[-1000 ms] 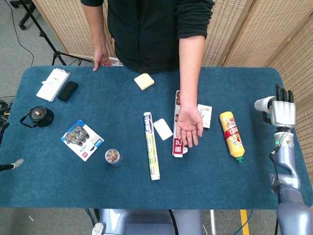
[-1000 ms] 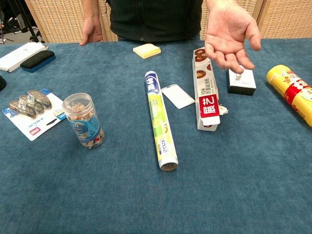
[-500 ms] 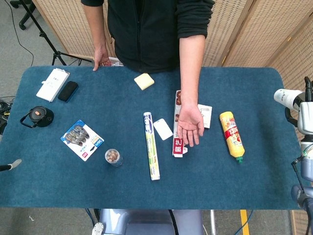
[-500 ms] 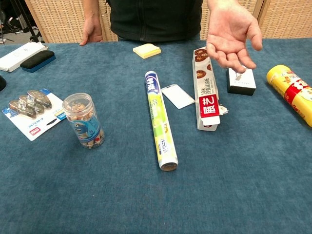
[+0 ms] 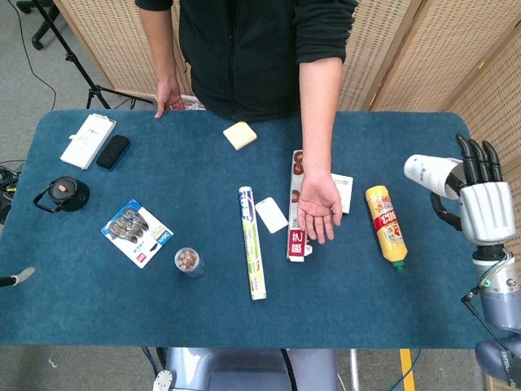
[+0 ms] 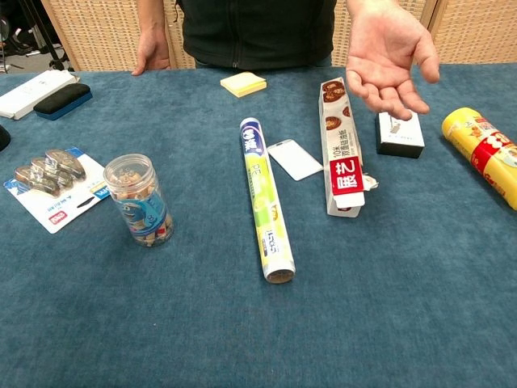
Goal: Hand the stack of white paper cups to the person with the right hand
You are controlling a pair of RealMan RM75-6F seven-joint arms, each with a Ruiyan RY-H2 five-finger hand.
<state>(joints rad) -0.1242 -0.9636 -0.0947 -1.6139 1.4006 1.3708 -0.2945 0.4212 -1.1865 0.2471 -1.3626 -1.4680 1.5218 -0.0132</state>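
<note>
The stack of white paper cups [image 5: 425, 173] lies sideways above the table's right edge, its end pointing left toward the person. My right hand [image 5: 484, 205] holds it from the right, dark fingers pointing up; the grip itself is partly hidden. The person's open palm [image 5: 318, 208] hovers face up over the table's middle, well left of the cups, and shows in the chest view as the person's palm [image 6: 388, 55]. The chest view shows neither hand nor cups. Only a grey sliver [image 5: 16, 277] at the left edge may belong to my left hand.
A yellow bottle [image 5: 385, 225] lies between the cups and the palm. A red-and-white box [image 5: 297, 212], a small white box [image 5: 342, 192], a white card [image 5: 271, 215], a long roll [image 5: 251, 242] and a small jar [image 5: 188, 261] lie mid-table. Further left: a tape pack [image 5: 136, 231], black flask [image 5: 63, 194].
My right hand with the cups swung out to the right edge, then came back left and higher. The person's palm lifted slightly.
</note>
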